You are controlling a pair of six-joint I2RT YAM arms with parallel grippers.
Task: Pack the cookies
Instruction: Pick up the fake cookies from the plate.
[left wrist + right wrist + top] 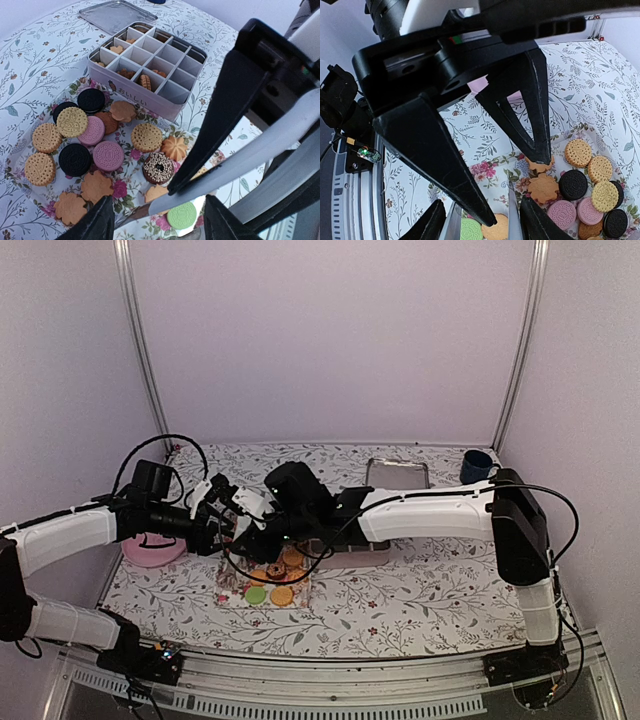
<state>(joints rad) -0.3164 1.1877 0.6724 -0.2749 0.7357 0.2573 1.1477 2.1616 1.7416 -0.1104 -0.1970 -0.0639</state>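
Note:
The cookies [107, 155] lie spread on a floral mat [125, 187]: tan, black and pink rounds, a sprinkled chocolate ring [158, 167] and a green one [181, 215]. Behind them stands a divided tin [145, 100] with a few biscuits in its cells. My right gripper [482, 205] is half open around silver tongs [512, 210], whose blades lie along its fingers and point down at the mat's near edge. My left gripper [157, 220] hangs open and empty just above the same spot, crossing the right one. In the top view both grippers [240, 532] meet over the cookies [272, 580].
The tin's lid [397, 475] lies at the back beside a blue cup [476, 466]. A pink plate [150, 555] sits under the left arm. The right forearm covers most of the tin in the top view.

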